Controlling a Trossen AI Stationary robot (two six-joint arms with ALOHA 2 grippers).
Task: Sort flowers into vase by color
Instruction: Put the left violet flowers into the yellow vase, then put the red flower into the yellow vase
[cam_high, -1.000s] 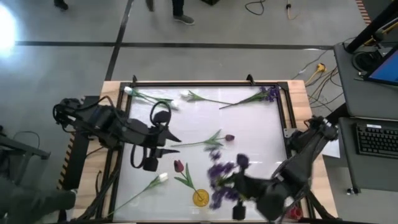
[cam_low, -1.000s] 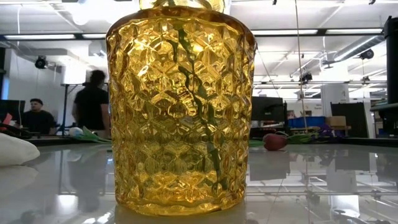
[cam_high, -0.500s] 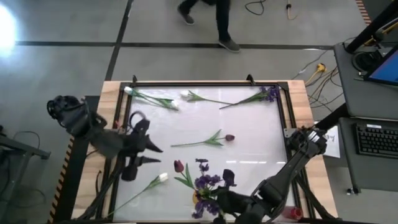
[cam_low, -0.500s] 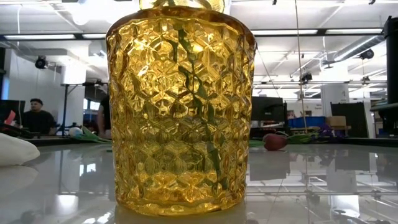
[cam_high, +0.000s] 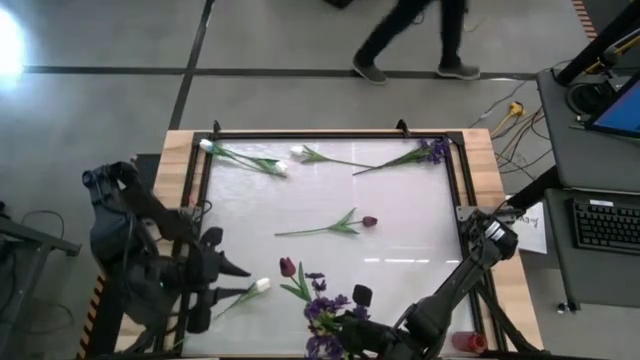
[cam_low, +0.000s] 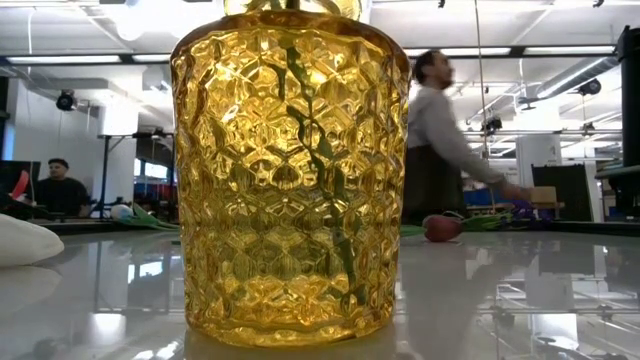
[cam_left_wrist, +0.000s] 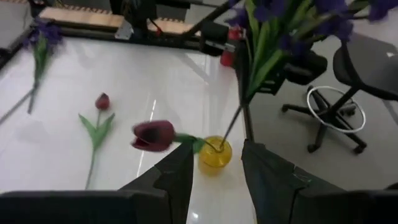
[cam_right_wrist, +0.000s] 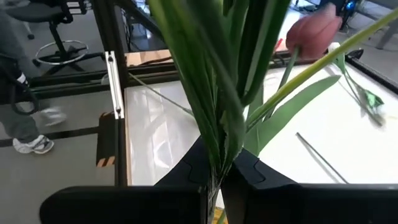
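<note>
Purple blossom sprigs topped the bunch of green stems that my right gripper pinched tight at the table's near edge, directly over the yellow vase. From table height that vase was amber glass, faceted in a honeycomb pattern, with green stems showing inside it. A dark red tulip leaned out beside the sprigs, its long leaf glossy and blade-shaped. My left gripper sat at the table's left edge, fingers spread and holding nothing, just beside a white tulip. On the white glossy tabletop lay another dark red tulip near the middle, and along the far edge three more white tulips and a purple sprig. A person walked past behind the table.
</note>
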